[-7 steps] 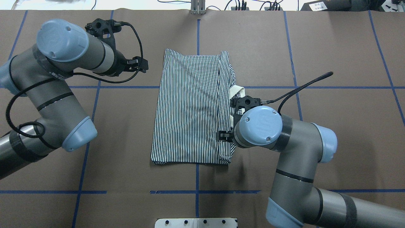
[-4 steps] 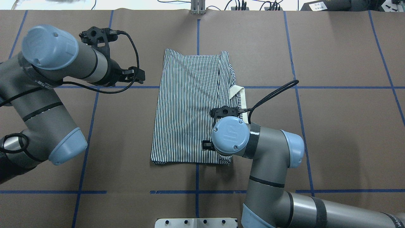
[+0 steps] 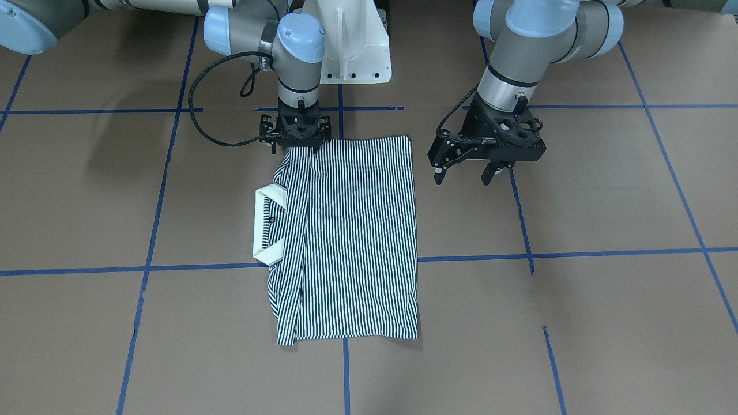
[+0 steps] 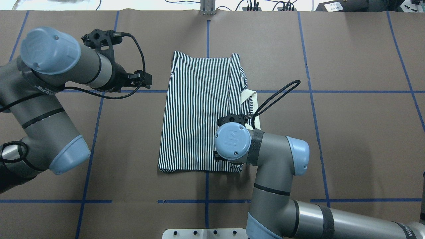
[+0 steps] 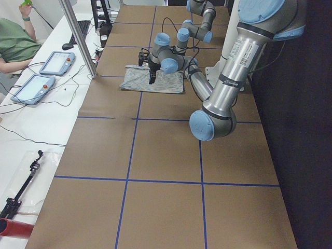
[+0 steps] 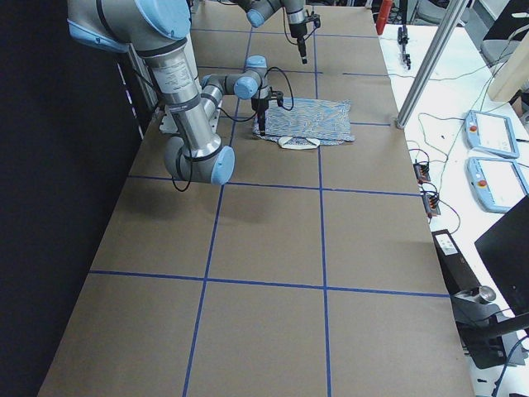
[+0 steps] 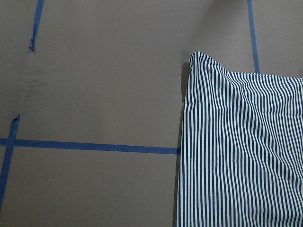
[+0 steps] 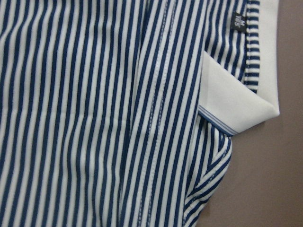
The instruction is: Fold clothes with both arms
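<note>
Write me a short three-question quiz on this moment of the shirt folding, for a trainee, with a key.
1. True or false: the left tool is shut on the shirt.
2. Where does the cream collar stick out of the folded shirt? A) toward the robot's left B) toward the robot's right C) at the edge farthest from the robot
3. Fill in: the tool at the shirt's edge nearest the robot is the ____ one.

Key
1. False: it is open over the bare table, beside the shirt and not touching it.
2. B.
3. right: the right tool is over that edge, near the collar side.
</note>
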`<state>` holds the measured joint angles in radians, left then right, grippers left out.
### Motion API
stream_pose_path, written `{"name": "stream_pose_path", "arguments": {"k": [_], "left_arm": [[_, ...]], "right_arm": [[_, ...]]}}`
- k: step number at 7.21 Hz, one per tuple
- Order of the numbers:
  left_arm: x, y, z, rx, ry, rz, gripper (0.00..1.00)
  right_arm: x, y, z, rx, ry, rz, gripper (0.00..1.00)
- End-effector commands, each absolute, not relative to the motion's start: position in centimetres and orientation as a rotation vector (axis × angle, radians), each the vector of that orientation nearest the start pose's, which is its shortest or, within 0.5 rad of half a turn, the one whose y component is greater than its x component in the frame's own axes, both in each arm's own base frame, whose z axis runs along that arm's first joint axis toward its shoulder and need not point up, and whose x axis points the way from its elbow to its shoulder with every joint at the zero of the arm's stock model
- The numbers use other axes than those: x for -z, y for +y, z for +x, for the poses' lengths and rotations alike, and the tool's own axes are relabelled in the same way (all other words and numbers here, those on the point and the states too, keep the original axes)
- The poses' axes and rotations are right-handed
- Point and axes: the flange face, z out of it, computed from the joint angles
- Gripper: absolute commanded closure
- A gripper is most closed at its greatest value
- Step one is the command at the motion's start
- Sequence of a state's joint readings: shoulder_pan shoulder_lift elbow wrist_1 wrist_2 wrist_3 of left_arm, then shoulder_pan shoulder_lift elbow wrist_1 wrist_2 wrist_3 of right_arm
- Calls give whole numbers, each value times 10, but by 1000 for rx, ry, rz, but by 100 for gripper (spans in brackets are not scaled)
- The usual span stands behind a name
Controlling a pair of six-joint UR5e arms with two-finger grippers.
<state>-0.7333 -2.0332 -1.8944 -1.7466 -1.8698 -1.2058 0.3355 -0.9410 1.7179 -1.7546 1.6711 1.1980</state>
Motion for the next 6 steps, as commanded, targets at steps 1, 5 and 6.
{"name": "stream_pose_path", "arguments": {"k": [1, 5, 6], "left_arm": [[-238, -480, 377, 194, 961, 264, 0], [-237, -480, 379, 193, 965, 263, 0], [-237, -480, 379, 193, 965, 263, 0]], "right_arm": [[-269, -337, -591, 81, -560, 106, 0], [-285, -351, -566, 144, -458, 96, 0], [-298, -345, -543, 142, -457, 97, 0]]}}
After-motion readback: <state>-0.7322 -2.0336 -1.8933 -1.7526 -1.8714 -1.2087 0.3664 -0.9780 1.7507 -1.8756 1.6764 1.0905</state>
